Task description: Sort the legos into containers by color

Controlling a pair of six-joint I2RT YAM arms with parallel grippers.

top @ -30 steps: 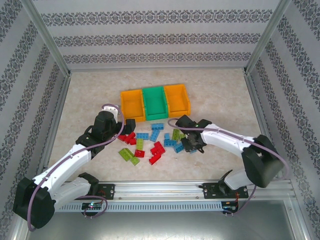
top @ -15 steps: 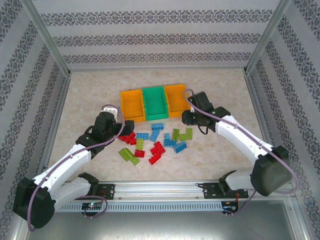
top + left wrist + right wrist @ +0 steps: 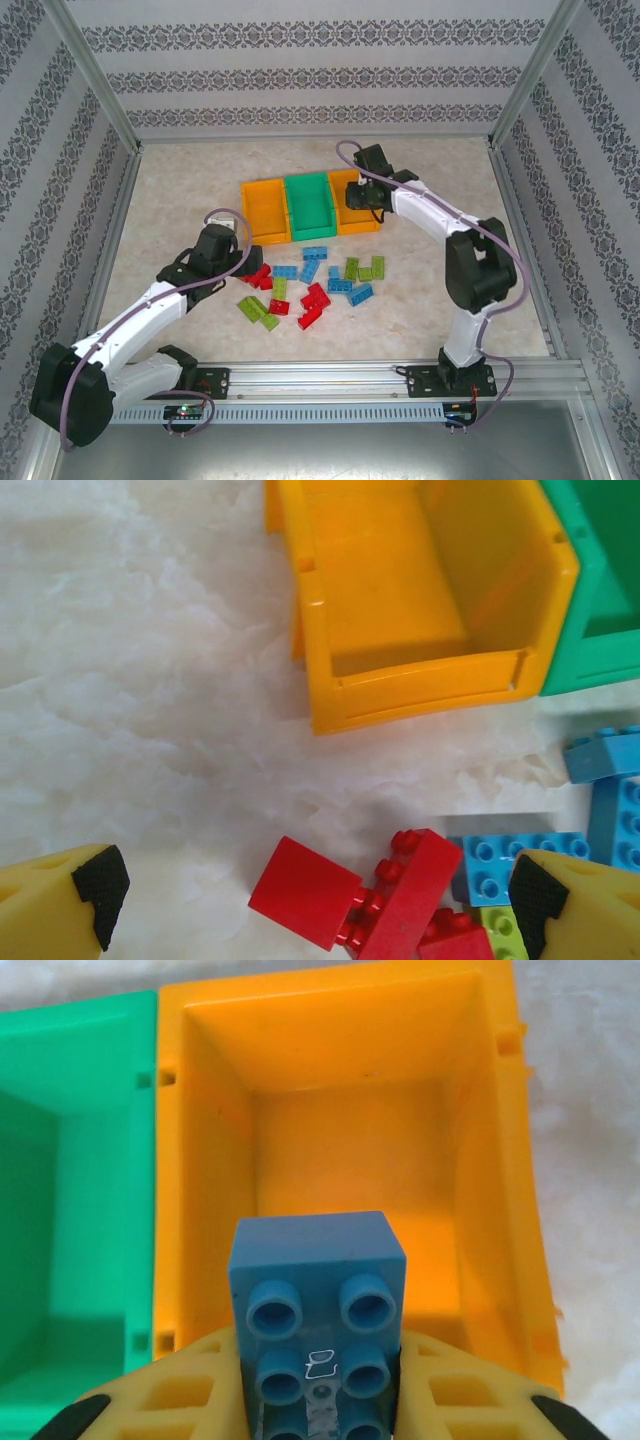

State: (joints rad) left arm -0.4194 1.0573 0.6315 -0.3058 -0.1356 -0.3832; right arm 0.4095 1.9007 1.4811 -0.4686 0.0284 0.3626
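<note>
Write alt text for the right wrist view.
A blue brick is clamped in the yellow right gripper, poised above an open orange bin whose visible floor is bare. A green bin sits against it at the picture's left.

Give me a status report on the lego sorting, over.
Right gripper shut on light blue studded plastic brick, over right orange plastic bin. Left gripper open above red studded bricks. Nothing between brick and bin.
</note>
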